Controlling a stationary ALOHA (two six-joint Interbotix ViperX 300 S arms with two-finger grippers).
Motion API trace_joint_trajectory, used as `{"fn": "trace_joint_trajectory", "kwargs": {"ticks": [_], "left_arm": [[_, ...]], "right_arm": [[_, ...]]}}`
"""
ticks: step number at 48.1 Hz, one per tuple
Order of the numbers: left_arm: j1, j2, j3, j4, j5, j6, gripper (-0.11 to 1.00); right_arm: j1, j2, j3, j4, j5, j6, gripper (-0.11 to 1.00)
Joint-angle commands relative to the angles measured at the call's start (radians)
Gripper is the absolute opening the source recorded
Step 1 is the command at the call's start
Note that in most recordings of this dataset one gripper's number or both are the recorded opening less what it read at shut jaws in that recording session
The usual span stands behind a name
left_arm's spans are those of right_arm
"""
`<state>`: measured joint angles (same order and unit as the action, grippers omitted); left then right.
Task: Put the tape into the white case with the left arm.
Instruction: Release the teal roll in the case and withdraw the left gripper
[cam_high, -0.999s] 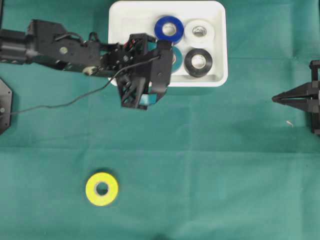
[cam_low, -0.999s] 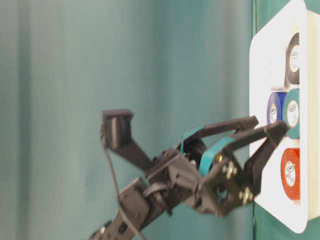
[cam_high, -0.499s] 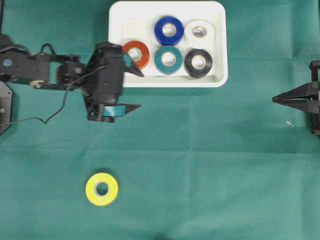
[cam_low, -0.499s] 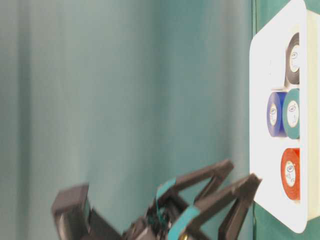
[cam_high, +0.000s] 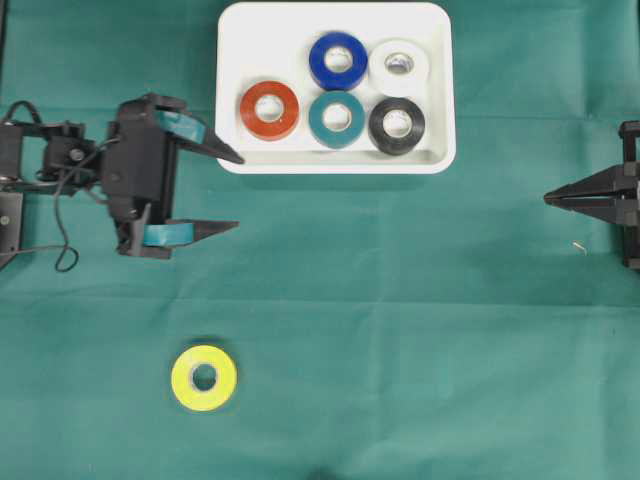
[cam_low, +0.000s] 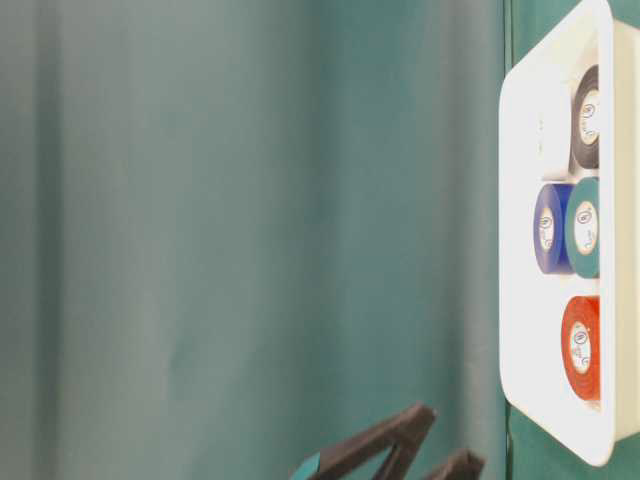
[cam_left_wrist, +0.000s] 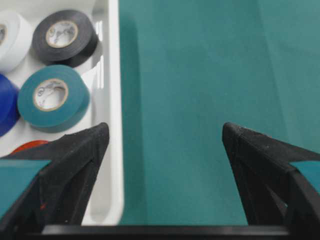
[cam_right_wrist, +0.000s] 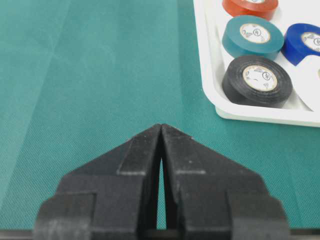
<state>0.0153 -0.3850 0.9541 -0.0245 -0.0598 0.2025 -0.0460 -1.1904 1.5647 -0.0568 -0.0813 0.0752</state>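
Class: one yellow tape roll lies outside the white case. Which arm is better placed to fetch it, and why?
Left. Its gripper is open and nearer the yellow tape roll; the right gripper sits shut at the far edge.

Glossy plastic white case (cam_high: 232, 60) — on matt woven green cloth (cam_high: 400, 320).

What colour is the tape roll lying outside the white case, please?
Yellow; the tape roll shows best in the overhead view.

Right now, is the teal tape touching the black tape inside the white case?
Apart. The overhead view shows a strip of white case floor between the teal tape and the black tape.
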Motion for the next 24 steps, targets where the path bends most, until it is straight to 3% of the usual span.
{"fn": "trace_joint_trajectory", "kwargs": {"ticks": [1,10,24], "left_arm": [[-0.008,-0.055,0.018,-0.002,-0.020,-0.002,1.00],[-0.009,-0.127,0.080,-0.003,-0.052,-0.003,1.00],[-0.034,-0.141,0.098,-0.003,-0.058,-0.026,1.00]], "right_arm": [[-0.002,0.006,-0.011,-0.002,-0.009,0.000,-0.09],[-0.002,0.006,-0.011,-0.002,-0.011,0.000,-0.09],[-0.002,0.006,-0.011,-0.002,-0.011,0.000,-0.09]]}}
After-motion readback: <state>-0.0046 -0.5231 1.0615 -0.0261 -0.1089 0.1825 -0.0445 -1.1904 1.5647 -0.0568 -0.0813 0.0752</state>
